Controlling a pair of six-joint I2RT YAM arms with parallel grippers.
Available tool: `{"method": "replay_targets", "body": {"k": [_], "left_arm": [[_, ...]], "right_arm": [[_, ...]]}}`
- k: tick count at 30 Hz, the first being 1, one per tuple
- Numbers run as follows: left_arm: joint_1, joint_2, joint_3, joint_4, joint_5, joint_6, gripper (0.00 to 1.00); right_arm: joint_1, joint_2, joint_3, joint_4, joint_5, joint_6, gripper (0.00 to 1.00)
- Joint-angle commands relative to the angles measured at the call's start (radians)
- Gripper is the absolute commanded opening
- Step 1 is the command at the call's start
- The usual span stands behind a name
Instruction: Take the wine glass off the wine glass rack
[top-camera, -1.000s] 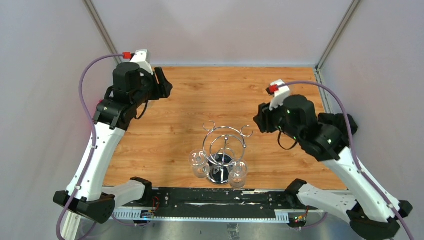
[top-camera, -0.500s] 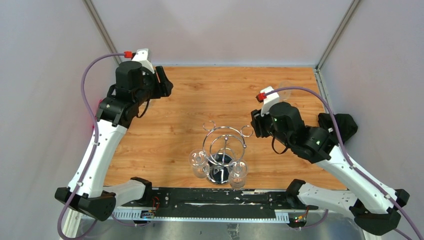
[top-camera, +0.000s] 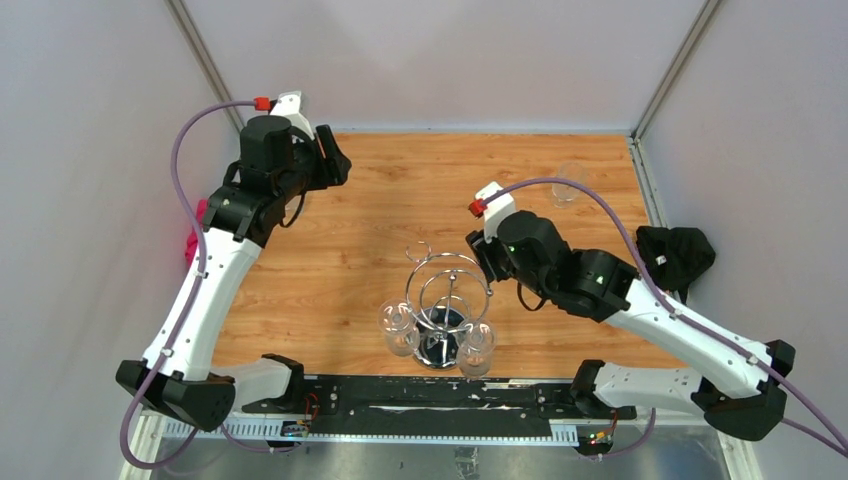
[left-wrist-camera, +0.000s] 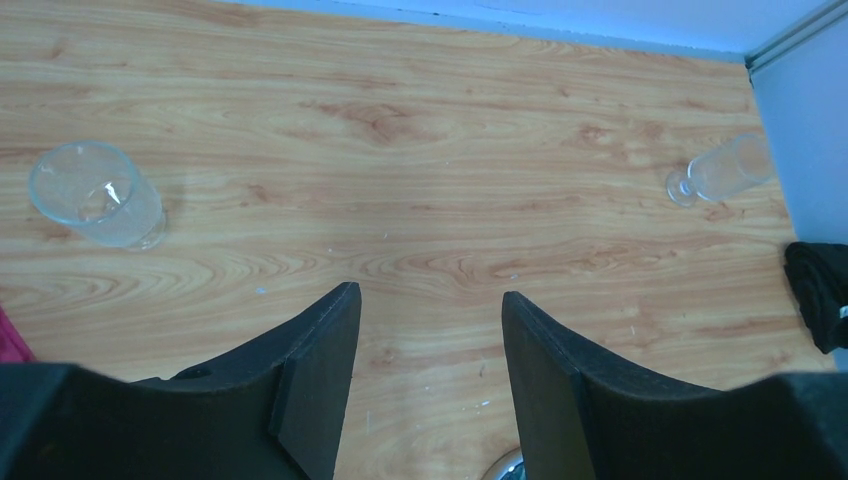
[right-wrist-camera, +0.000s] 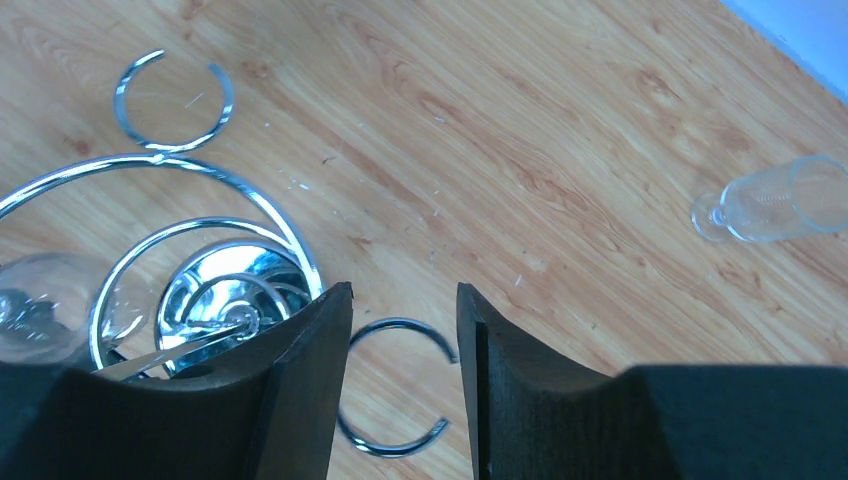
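The chrome wine glass rack (top-camera: 447, 296) stands near the table's front edge, with two wine glasses (top-camera: 398, 326) (top-camera: 477, 346) hanging on its front loops. My right gripper (top-camera: 484, 262) is open and empty at the rack's right side. In the right wrist view its fingers (right-wrist-camera: 403, 300) straddle an empty wire ring (right-wrist-camera: 395, 385), with the rack's loops (right-wrist-camera: 172, 100) and a hung glass (right-wrist-camera: 40, 300) to the left. My left gripper (top-camera: 335, 165) is open and empty at the far left, well away from the rack; the left wrist view shows its fingers (left-wrist-camera: 430, 300) above bare wood.
A glass (top-camera: 568, 185) stands at the far right, also in the right wrist view (right-wrist-camera: 775, 200) and left wrist view (left-wrist-camera: 722, 170). Another glass (left-wrist-camera: 97, 207) stands at the far left. A black cloth (top-camera: 675, 255) lies at the right edge, a pink object (top-camera: 192, 240) at the left.
My right arm has swung left and forward to the rack's right side, uncovering the glass standing at the far right. My left arm has shifted slightly farther back.
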Motion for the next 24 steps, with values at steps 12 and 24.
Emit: {"method": "replay_targets", "body": {"k": [12,24], "left_arm": [[-0.006,-0.076,-0.018,0.029,0.007,0.003,0.60],[-0.006,-0.158,-0.040,0.029,0.034,-0.014,0.60]], "right_arm": [[0.289,0.107,0.177,-0.088,0.276,-0.005,0.49],[0.478,0.135,0.281,-0.176,0.422,0.042,0.50]]}}
